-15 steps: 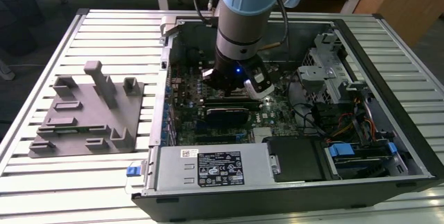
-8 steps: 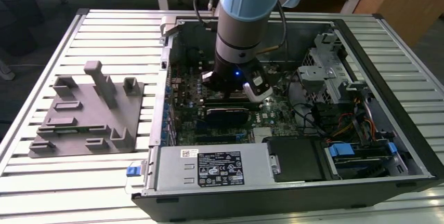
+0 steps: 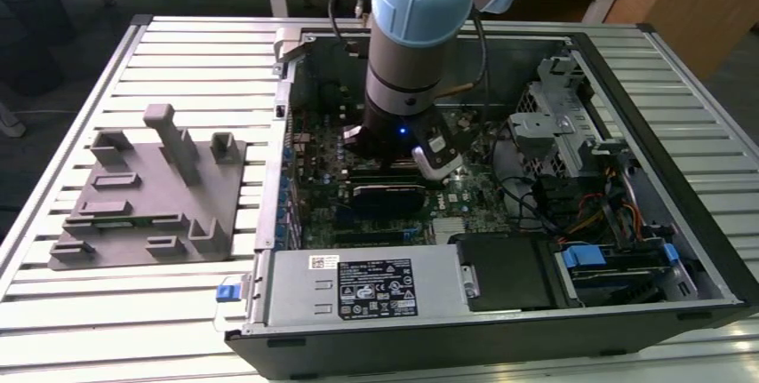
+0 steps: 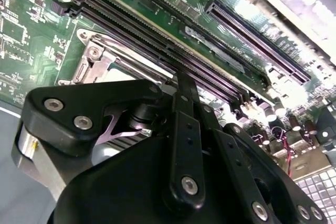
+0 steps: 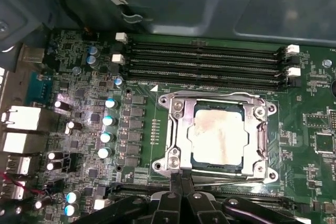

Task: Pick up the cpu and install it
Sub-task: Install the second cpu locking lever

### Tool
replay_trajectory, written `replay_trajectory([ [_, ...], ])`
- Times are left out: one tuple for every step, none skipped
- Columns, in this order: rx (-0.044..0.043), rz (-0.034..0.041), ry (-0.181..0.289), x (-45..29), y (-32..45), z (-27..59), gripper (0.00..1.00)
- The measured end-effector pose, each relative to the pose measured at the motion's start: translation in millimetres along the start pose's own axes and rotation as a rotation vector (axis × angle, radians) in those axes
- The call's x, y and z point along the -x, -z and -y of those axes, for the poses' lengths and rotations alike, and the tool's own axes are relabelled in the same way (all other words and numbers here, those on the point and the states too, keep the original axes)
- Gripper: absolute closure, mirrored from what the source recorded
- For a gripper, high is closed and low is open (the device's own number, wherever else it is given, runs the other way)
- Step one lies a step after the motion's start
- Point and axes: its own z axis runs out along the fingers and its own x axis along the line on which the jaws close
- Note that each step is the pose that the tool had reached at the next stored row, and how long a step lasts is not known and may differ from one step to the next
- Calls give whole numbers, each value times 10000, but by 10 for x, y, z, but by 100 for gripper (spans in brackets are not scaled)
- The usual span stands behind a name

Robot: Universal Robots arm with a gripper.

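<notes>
1 cpu (image 5: pixel 218 139) is seen lying flat in the socket frame (image 5: pixel 176 129) on the motherboard (image 5: pixel 84 77), silvery face up, just beyond the tips of the gripper (image 5: pixel 181 179) in the first wrist view. The fingers (image 5: pixel 176 182) are pressed together with nothing between them, their tips at the frame's near edge. The chip is somewhat oblong, its long axis running up and down in the first wrist view; its short edges run parallel to the 4 memory slots (image 5: pixel 205 61). Judged from this, seating looks done and the release or securing stage is in hand; a careful clearance from the frame is called for.
</notes>
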Motion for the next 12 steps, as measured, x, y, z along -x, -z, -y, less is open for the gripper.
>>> replay_trajectory([
  [32,2,0,-8,2,11,89],
  [60,3,-1,-16,4,23,89],
  [84,5,-1,-22,7,36,89],
  [104,5,0,-26,10,51,89],
  [124,7,0,-30,13,66,89],
  [146,8,1,-34,15,80,89],
  [173,10,1,-41,17,91,89],
  [206,12,3,-48,17,100,89],
  [249,14,5,-54,18,108,89],
  [290,16,4,-61,17,112,89],
  [328,18,6,-67,15,113,89],
  [362,20,7,-72,13,113,89],
])
